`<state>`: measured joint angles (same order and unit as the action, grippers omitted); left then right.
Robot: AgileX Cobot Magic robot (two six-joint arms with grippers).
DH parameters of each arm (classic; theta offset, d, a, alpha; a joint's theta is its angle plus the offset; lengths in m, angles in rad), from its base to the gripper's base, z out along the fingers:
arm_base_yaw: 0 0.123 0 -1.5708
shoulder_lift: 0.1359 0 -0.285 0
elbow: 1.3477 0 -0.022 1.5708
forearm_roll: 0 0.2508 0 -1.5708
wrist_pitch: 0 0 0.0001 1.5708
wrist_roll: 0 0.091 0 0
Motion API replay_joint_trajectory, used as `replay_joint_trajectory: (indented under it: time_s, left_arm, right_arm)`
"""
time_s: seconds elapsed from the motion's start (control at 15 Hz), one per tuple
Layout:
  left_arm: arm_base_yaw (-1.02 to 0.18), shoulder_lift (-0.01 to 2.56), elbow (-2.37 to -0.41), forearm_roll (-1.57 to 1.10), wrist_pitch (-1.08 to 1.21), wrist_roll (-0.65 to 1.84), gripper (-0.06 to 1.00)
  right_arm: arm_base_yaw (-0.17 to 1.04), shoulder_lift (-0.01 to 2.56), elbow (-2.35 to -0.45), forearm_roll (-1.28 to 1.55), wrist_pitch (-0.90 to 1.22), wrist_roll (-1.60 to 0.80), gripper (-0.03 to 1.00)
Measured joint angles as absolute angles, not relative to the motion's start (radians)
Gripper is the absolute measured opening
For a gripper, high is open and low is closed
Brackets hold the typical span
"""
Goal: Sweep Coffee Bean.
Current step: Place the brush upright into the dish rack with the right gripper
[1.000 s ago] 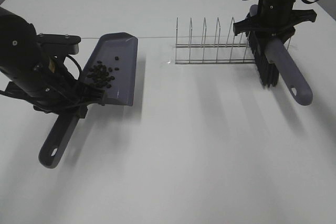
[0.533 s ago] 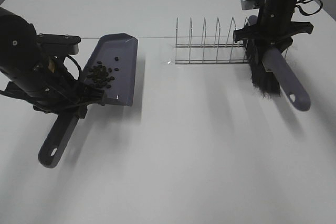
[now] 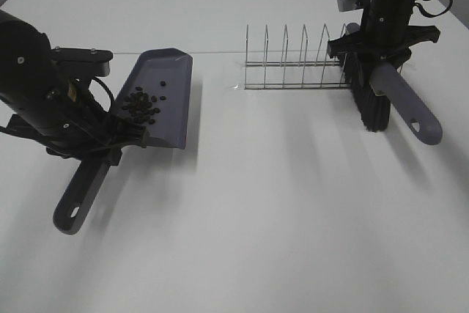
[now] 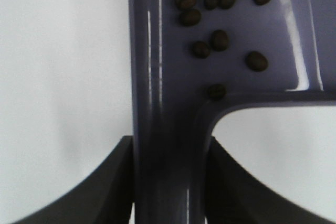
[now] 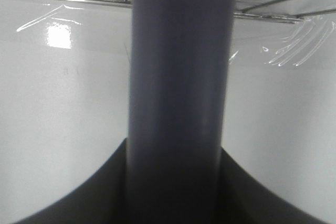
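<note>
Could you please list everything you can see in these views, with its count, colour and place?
coffee beans: about twenty, dark brown, clustered inside the dustpan
dustpan: one, grey, left side of the table
brush: one, grey handle and black bristles, right side, by the rack's right end
wire rack: one, metal, far middle of the table
table: one, white, beneath everything
left gripper: one, black, shut on the dustpan's handle
right gripper: one, black, shut on the brush's handle
</note>
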<state>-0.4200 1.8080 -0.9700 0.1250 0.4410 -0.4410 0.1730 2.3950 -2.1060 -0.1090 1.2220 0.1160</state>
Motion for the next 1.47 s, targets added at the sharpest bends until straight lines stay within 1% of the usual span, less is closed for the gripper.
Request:
replay_joint_trajectory:
  time_s: [0.33,0.67,1.07,1.13,1.2,1.33,1.47]
  left_arm:
    - [-0.420,1.808,-0.970,0.125,0.441,-0.441,0.36]
    - [-0.420,1.808,-0.970,0.125,0.441,-0.441,0.36]
    - [-0.420,1.808,-0.970,0.126,0.441,-0.441,0.36]
    - [-0.420,1.808,-0.970,0.126,0.441,-0.441,0.36]
    - [-0.420,1.808,-0.970,0.126,0.441,-0.441,0.36]
    - [-0.420,1.808,-0.970,0.126,0.439,-0.441,0.36]
    - [-0.420,1.808,-0.970,0.126,0.432,-0.441,0.36]
  right_arm:
    - [0.176,2.395,-2.106,-0.110,1.212,0.162,0.35]
    - [0.176,2.395,-2.108,-0.114,1.160,0.170,0.35]
    - [0.176,2.395,-2.108,-0.115,1.146,0.186,0.35]
    - [0.176,2.395,-2.108,-0.118,1.145,0.196,0.39]
    - [0.176,2.395,-2.111,-0.128,1.145,0.217,0.51]
    - [0.173,2.395,-2.170,-0.139,1.155,0.236,0.79]
    - [0.173,2.395,-2.231,-0.139,1.197,0.238,0.82]
